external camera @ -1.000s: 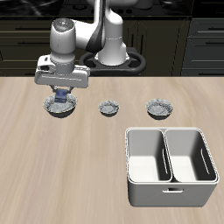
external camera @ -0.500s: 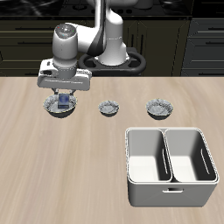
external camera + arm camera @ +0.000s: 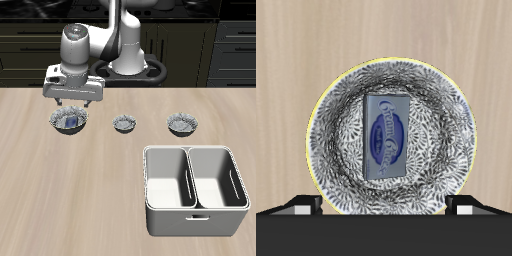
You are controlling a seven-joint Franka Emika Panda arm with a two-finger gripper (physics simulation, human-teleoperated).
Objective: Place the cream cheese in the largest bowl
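Blue cream cheese (image 3: 387,134) is seen lying flat in the largest bowl (image 3: 452,150), directly beneath the gripper (image 3: 70,101), which is spread and empty. Little risk remains; the bowl could be nudged only by a low sideways exit.

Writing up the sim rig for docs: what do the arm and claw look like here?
The arm is glossy white and light grey with rounded segments on a white base ringed in black. The claw has a wide, flat grey body and two short dark fingers. No cables or markings show.
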